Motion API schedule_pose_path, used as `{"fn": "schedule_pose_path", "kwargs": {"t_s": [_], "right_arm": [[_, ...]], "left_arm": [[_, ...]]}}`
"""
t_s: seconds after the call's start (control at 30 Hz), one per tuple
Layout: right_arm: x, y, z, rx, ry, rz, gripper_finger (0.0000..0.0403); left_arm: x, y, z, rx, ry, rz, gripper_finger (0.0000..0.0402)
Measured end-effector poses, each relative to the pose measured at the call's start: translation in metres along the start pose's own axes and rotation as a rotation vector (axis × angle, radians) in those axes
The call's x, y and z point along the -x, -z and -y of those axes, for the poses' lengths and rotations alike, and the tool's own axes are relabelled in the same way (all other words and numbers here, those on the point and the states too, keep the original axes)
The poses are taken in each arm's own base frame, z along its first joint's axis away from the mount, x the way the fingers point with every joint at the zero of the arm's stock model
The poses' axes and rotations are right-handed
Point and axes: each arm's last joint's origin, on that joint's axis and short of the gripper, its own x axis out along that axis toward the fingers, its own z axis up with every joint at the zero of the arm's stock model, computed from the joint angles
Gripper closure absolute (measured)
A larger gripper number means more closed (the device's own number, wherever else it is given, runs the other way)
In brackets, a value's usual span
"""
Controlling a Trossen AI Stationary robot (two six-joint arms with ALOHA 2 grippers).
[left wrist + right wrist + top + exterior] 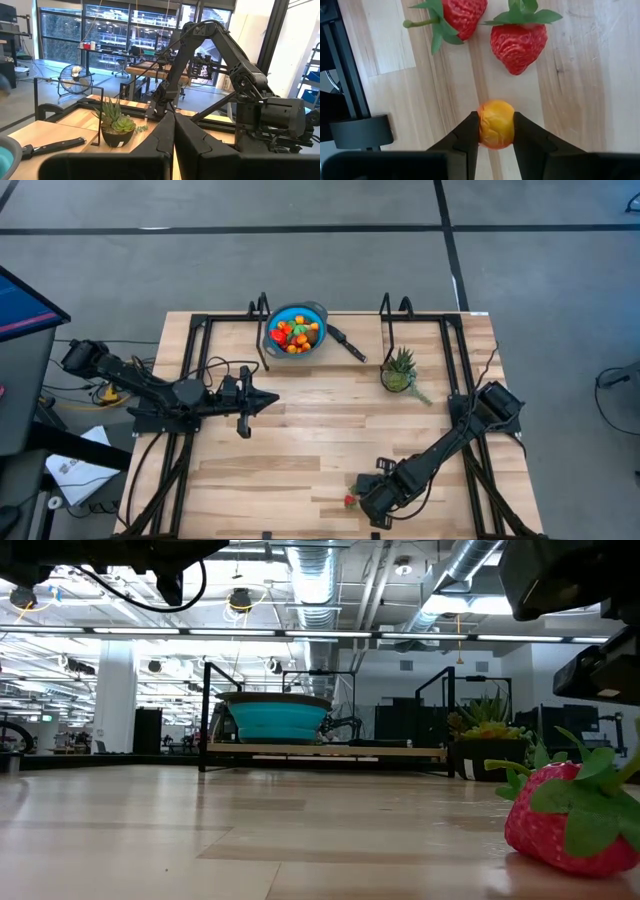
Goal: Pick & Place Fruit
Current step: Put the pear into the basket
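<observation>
Right gripper [496, 131] low at the near edge of the table [300, 430], fingers [468, 137] narrowed against both sides of a small orange fruit [496, 124], the piece pinched between them just above the wood. Two strawberries [519, 41] lying just beyond it on the boards (leafy caps pointing away from the gripper), side by side and not touching the orange piece. From above, only a red speck [350, 501] visible beside the right arm's wrist; from table height, one strawberry [565, 818] large at the near right edge.

Blue bowl [296, 328] at the far edge, heaped with more fruit in red, orange and green [294, 334], black knife beside it pointing toward the potted plant [399, 370].

Left gripper [174, 131] hovering over the left middle of the table, fingers pressed fully together, holding nothing.
</observation>
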Motion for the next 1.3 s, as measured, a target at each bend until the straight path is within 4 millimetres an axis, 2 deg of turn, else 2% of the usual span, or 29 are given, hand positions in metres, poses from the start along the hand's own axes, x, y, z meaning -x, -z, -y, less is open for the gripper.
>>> {"fn": "schedule_pose_path", "kwargs": {"t_s": [0.2, 0.4, 0.53, 0.7, 1.03, 1.3], "right_arm": [[0.004, 0.0, 0.0, 0.027, -0.003, 0.003, 0.0315], [0.013, -0.006, 0.01, 0.034, 0.022, -0.013, 0.0315], [0.028, -0.008, 0.017, 0.047, 0.03, -0.012, 0.0315], [0.059, -0.013, 0.03, 0.056, 0.038, 0.02, 0.0315], [0.122, -0.045, 0.082, 0.078, 0.18, 0.282, 0.0315], [0.145, -0.091, 0.141, 0.131, 0.311, 0.473, 0.0316]], "left_arm": [[0.0, 0.0, 0.0, 0.0, 0.0, 0.0, 0.04], [0.0, 0.0, 0.0, 0.0, 0.0, 0.0, 0.04], [0.0, 0.0, 0.0, 0.0, 0.0, 0.0, 0.04], [0.0, 0.0, 0.0, -0.001, 0.0, 0.001, 0.04], [0.0, 0.0, 0.0, -0.065, -0.001, 0.001, 0.04], [0.0, 0.0, -0.001, -0.077, -0.05, 0.003, 0.04]]}}
